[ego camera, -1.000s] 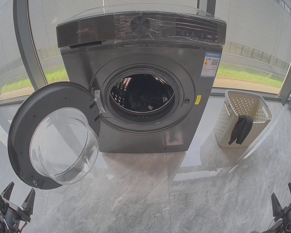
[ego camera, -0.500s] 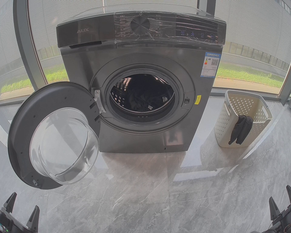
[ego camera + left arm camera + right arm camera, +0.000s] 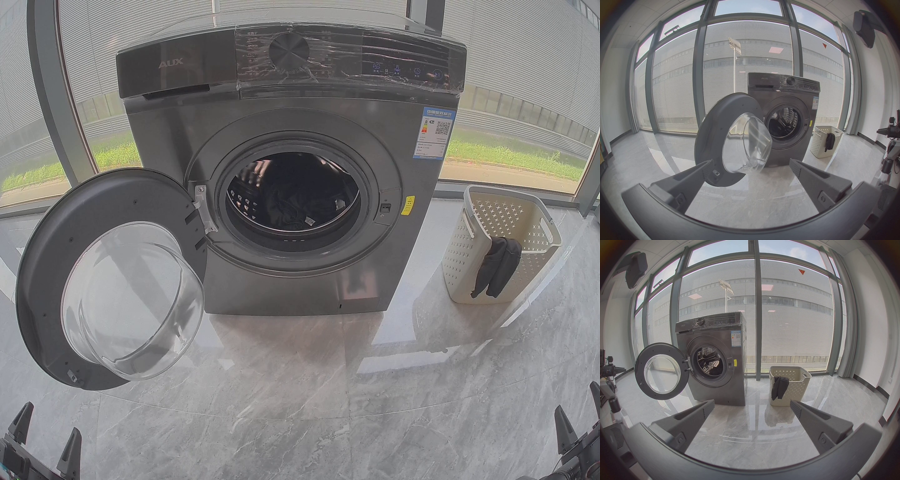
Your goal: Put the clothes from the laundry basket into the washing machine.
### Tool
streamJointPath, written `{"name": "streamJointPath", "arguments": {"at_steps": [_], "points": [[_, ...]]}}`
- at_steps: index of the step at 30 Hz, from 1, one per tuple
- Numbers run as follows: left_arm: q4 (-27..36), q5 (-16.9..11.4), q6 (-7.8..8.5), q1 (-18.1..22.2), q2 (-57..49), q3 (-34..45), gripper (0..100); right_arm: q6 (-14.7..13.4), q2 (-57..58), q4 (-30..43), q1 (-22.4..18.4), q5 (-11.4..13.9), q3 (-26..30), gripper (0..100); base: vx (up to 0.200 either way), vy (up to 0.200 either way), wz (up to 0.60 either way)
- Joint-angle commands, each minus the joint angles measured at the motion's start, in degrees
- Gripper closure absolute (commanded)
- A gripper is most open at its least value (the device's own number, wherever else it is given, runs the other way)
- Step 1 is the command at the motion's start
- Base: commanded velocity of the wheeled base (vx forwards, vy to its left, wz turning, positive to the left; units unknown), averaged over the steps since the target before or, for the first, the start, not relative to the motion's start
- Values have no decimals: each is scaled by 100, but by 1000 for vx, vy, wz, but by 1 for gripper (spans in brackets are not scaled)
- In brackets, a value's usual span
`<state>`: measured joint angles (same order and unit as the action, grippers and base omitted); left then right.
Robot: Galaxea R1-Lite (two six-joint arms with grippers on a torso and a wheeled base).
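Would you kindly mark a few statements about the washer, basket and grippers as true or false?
The door of the washing machine stands open. True.
The laundry basket stands left of the machine. False: it stands right of it.
A dark garment hangs over the basket's rim. True.
The machine holds no clothes. False: dark clothes lie in its drum.
Both grippers hold clothes. False: the left gripper and right gripper are open and empty.
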<state>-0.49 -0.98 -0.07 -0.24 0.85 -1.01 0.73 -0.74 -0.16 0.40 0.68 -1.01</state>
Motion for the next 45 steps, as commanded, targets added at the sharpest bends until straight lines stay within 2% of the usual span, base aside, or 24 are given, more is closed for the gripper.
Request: {"name": "streamJointPath", "arguments": {"at_steps": [1,13,26,30,36,45], "points": [[31,62,-72,7,-77,92,0,6,74,-2,4,2,101,0,0,-200,0],[31,71,-81,7,-77,92,0,6,74,-2,4,2,101,0,0,-200,0],[31,71,34,16,-77,92,0,-3,74,-2,4,2,101,0,0,-200,0],[31,62,-10,7,-77,92,0,6,74,-2,4,2,101,0,0,-200,0],[31,80,-54,7,-77,92,0,-3,74,-2,4,2,101,0,0,0,0],[31,89,-72,7,-77,92,0,-3,74,-2,4,2,101,0,200,0,0]]}}
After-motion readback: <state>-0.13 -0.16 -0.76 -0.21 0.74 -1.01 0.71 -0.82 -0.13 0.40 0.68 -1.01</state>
